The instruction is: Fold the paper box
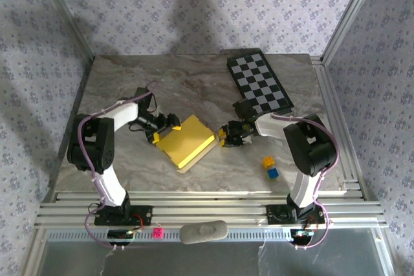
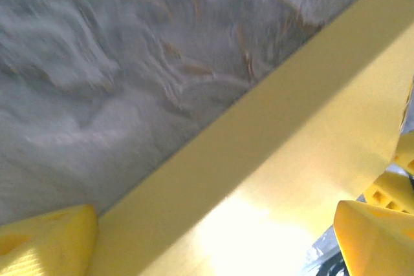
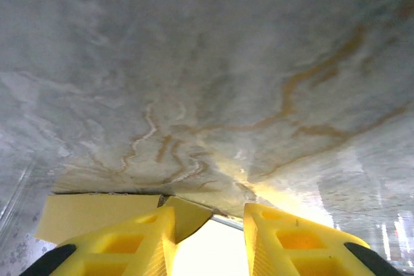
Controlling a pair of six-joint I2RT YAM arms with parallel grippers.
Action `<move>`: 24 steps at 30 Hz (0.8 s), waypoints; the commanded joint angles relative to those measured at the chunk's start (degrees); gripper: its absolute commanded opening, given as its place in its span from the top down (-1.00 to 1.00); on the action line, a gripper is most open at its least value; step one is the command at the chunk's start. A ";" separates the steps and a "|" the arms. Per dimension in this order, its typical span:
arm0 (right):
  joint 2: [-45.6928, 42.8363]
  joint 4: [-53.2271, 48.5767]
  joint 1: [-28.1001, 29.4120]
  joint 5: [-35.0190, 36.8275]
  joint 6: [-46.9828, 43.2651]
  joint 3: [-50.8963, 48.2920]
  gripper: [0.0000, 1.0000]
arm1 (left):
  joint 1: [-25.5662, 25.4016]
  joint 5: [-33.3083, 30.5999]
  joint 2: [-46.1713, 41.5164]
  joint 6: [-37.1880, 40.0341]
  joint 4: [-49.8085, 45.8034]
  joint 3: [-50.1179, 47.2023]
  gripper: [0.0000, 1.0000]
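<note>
The paper box lies flat on the marble table, yellow, with a paler panel showing at its near edge. My left gripper is at its left corner, open wide. In the left wrist view the box's side wall runs slantwise between the two yellow fingers, close against them. My right gripper sits at the box's right edge. In the right wrist view its jaws stand partly apart. A yellow flap of the box lies between them against the left finger, with a gap to the right finger.
A black-and-white chequered board lies at the back right. A small yellow cube and a blue cube sit near the right arm's base. The aluminium frame rails run along the near edge.
</note>
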 commanded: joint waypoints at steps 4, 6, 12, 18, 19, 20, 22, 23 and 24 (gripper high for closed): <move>2.86 0.54 -0.58 -0.14 -1.92 1.60 0.32 | -1.28 2.82 -3.51 -3.03 1.92 -2.88 -0.87; 3.17 0.71 -0.55 -0.36 -2.17 1.77 0.32 | -1.29 2.99 -3.69 -3.04 1.81 -3.01 -0.87; 3.55 0.12 -0.54 -0.92 -3.57 1.82 0.33 | -1.70 4.21 -3.72 -3.33 2.40 -3.03 -0.87; 3.35 -0.74 -0.54 -1.16 -4.93 1.40 0.34 | -3.12 3.45 -2.71 -1.14 -0.20 -0.58 -0.87; 3.21 -1.02 -0.59 -1.18 -5.26 1.38 0.34 | -3.25 3.44 -2.66 -1.11 -0.22 -0.53 -0.87; 3.02 -1.58 -0.60 -1.41 -5.70 1.51 0.34 | -3.39 3.44 -2.55 -1.24 -0.22 -0.62 -0.87; 2.68 -2.69 -0.71 -1.70 -6.61 1.67 0.32 | -3.65 3.27 -2.57 -1.45 -0.09 -0.83 -0.88; 2.43 -3.53 -0.83 -1.90 -7.48 1.96 0.31 | -3.75 3.23 -2.62 -1.48 -0.03 -0.93 -0.88; 2.19 -4.75 -1.02 -1.92 -8.63 2.27 0.29 | -3.84 3.01 -2.73 -1.70 0.05 -0.96 -0.88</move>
